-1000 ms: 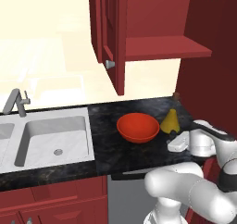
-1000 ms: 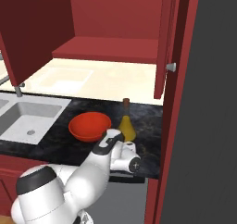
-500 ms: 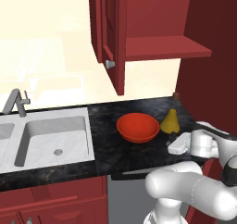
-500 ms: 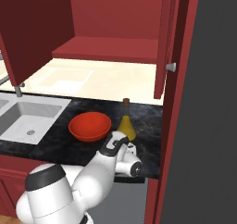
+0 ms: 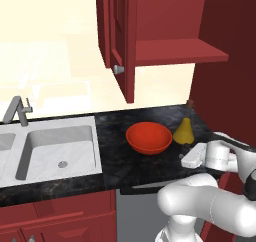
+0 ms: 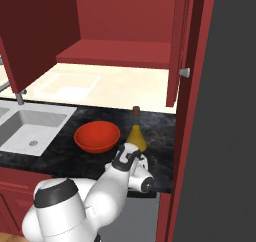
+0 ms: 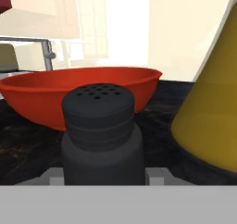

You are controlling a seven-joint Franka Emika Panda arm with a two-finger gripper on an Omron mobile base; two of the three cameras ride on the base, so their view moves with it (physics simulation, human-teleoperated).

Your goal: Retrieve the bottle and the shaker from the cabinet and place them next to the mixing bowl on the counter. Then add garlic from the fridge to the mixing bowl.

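Cabinet of dark red wood (image 5: 165, 33) hangs on the wall with its panelled door open, and its one red shelf is bare. Below it lies the black stone counter with grey marbling (image 5: 115, 136), with a white sink (image 5: 55, 148) at its left part. On the counter stands the round glossy red-orange mixing bowl (image 5: 148, 137). Just beside the bowl, on its right, stands the flask-shaped glass bottle with the wide yellow base (image 6: 136, 136). The two-finger gripper (image 5: 186, 158) is low over the counter, in front of the bottle, closed around the small black shaker with a perforated top (image 7: 102, 133). The shaker is upright, near the bowl and the bottle.
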